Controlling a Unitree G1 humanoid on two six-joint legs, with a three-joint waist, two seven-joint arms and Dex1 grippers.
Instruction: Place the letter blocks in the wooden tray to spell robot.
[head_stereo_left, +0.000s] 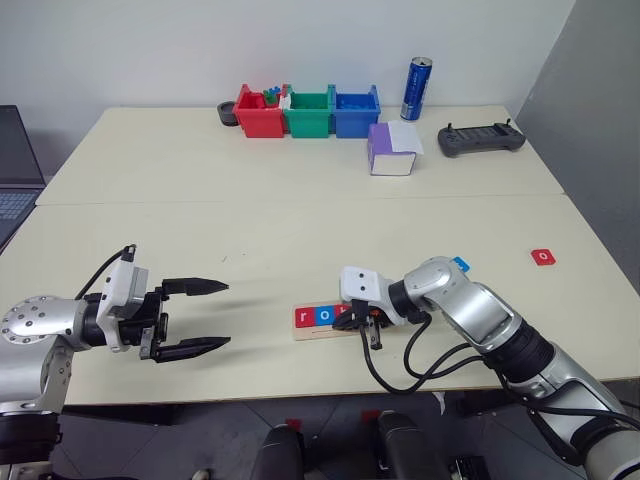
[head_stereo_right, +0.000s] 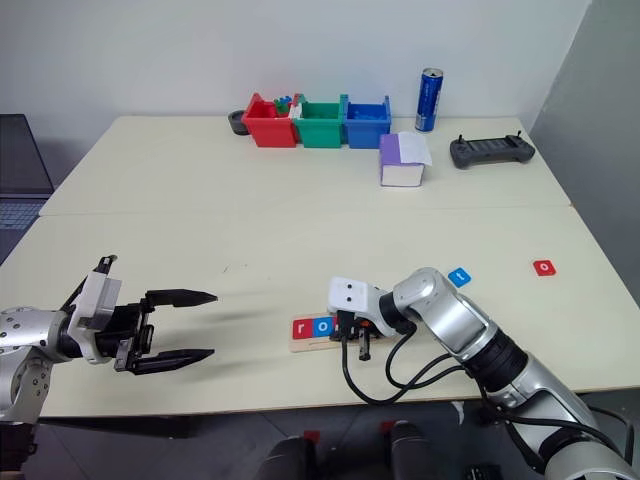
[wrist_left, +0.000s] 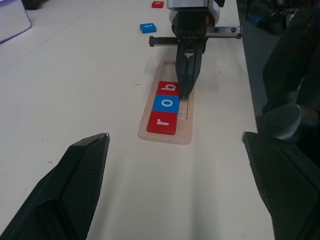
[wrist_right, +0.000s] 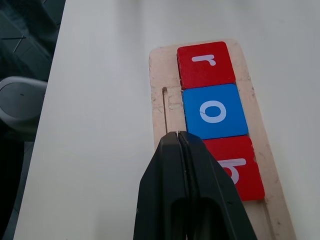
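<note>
On the desk (head_stereo_left: 200, 215) in front of me, the tray (wrist_left: 186, 134) lies near the front edge. It holds three blocks in a row: red r (wrist_left: 162, 123), blue o (wrist_left: 166, 103) and red b (wrist_left: 169, 88). My right gripper (wrist_left: 185, 93) has its fingers pressed together, holding nothing, with the tips down at the tray beside the b. My left gripper (head_stereo_left: 206, 316) hovers well to the left, fingers spread wide and empty. A blue block (head_stereo_right: 459, 275) lies loose just behind my right arm, and a red block (head_stereo_left: 542, 257) sits farther right.
</note>
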